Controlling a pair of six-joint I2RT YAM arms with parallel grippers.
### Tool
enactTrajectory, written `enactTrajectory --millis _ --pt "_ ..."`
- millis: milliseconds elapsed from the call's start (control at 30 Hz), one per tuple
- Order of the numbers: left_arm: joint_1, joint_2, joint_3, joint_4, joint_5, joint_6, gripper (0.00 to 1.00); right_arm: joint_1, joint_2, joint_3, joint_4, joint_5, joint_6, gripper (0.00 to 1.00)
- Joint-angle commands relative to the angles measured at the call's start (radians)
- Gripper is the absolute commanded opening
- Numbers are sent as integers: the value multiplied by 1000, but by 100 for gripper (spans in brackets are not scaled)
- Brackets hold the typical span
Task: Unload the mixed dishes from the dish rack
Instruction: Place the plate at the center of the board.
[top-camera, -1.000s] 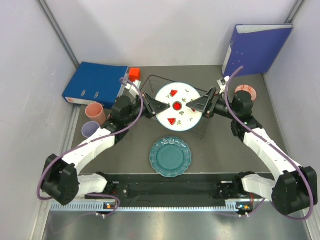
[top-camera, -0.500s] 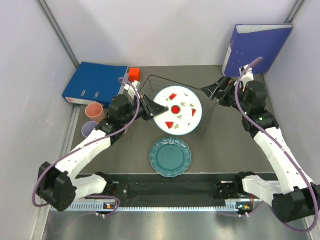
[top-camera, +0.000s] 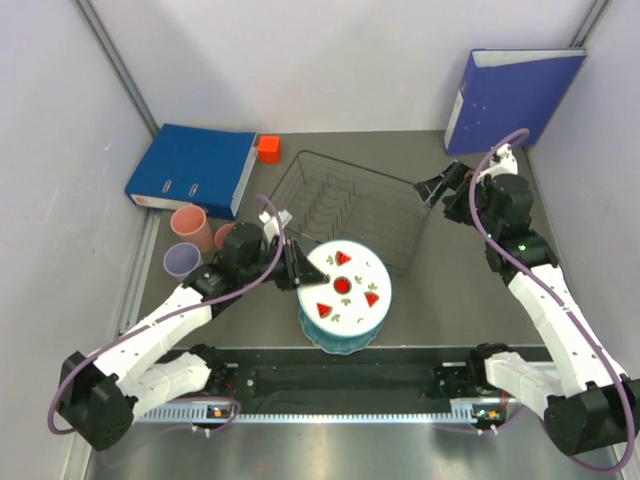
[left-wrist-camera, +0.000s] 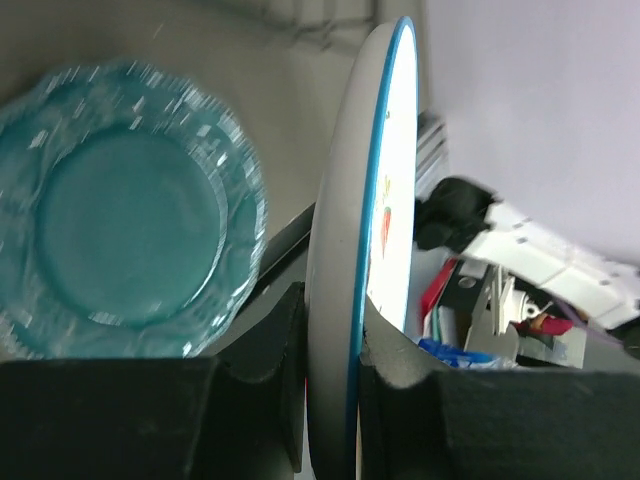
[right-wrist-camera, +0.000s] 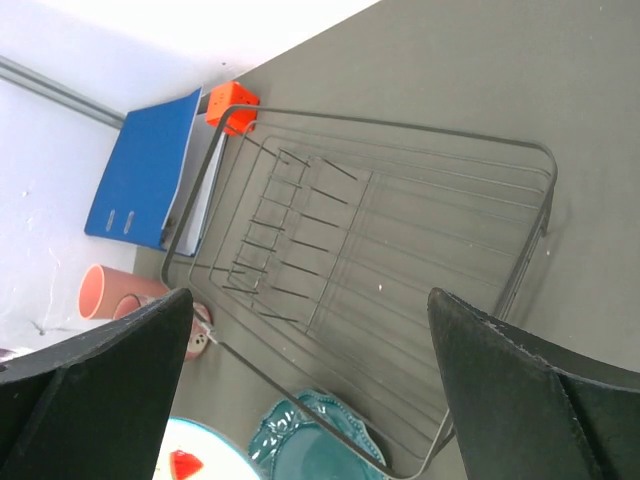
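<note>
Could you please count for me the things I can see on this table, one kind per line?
Plates: 2, the white plate and the teal plate
Cups: 3, two salmon-pink cups and the lavender cup
Dish rack: 1
Blue binders: 2
Red cube: 1
Total: 9

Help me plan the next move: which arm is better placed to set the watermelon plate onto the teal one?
Left. The left gripper clamps the watermelon plate above the teal plate; the right gripper hangs open by the dish rack.
</note>
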Motion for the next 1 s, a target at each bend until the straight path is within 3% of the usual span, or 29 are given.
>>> enactTrajectory --millis 0,167,500,967 --pt "-2 -46 -68 1 80 9 0 -9 -6 -23 67 -10 7 100" --pt "-10 -67 -149 63 99 3 0 -9 -3 -38 76 -22 13 100" --pt "-8 -8 -348 384 139 -71 0 -8 -27 -86 109 -41 30 100" --pt "-10 179 -379 628 142 -76 0 -6 -41 -112 124 -55 40 100"
